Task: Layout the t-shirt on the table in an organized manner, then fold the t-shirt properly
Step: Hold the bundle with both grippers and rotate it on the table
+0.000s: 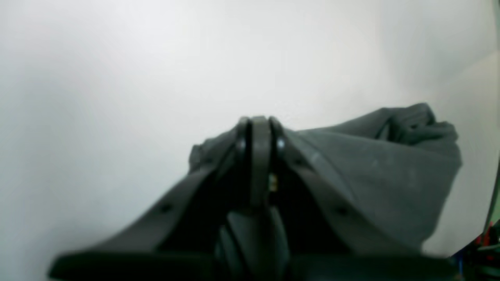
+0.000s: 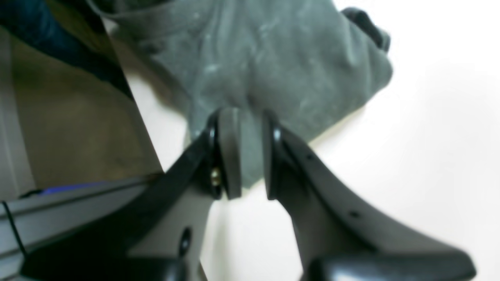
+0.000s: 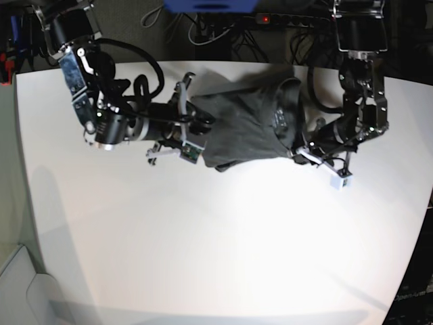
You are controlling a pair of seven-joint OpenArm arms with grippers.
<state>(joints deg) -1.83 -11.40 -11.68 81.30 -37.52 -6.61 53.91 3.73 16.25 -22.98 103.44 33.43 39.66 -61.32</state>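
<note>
The dark grey t-shirt [image 3: 254, 125] lay bunched near the white tabletop's [image 3: 216, 244] far edge, unfolded. Left gripper [image 1: 259, 132] pinched its cloth, and right gripper [image 2: 246, 152] hovered empty above it; spreading and folding remained.

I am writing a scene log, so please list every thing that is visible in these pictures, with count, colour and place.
t-shirt: one, dark grey, bunched at the far part of the table, between both arms.
table: one, white, fills most of the base view.
cables: several, dark, behind the far table edge.
left gripper: one, black, shut on the t-shirt's edge.
right gripper: one, black, jaws narrowly apart with nothing between them.
</note>
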